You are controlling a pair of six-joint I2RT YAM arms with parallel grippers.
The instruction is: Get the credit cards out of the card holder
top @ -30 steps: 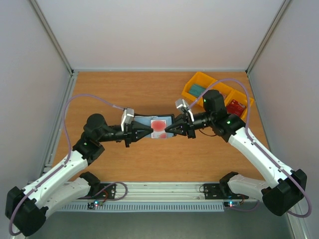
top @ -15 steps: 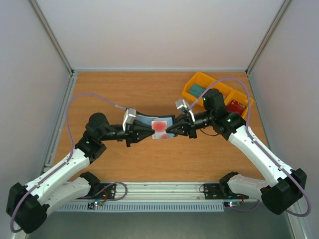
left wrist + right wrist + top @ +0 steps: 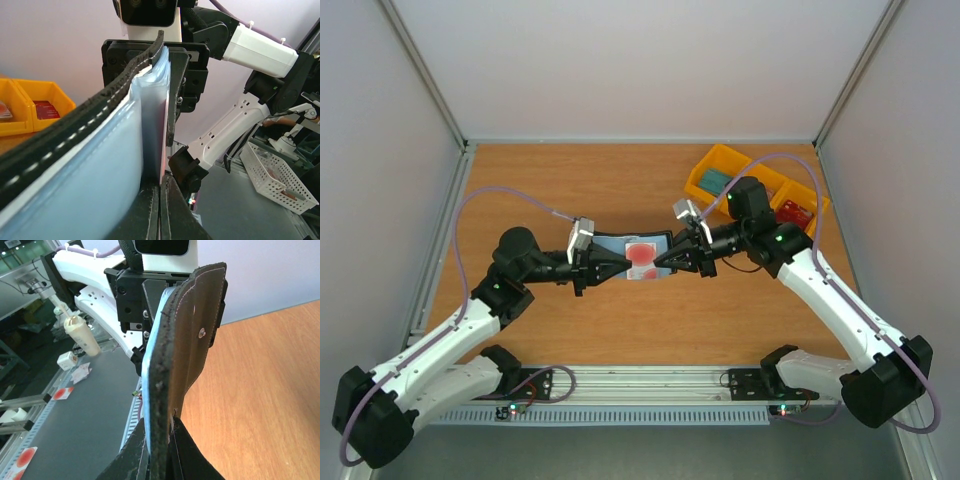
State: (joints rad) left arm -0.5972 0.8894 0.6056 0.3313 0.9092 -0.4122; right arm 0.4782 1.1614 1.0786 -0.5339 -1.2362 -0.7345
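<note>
Wooden tabletop (image 3: 570,190): one card holder (image 3: 608,246), right tool (image 3: 660,262) clamped on it, left tool (image 3: 622,264) clamped on one red credit card (image 3: 642,254).

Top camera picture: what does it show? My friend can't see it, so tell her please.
Two robot arms hold an open grey-blue card holder between them over a wooden table, the left end effector pinching a red card and the right end effector the holder. The red card shows inside it, and a yellow tray sits at the far right.
</note>
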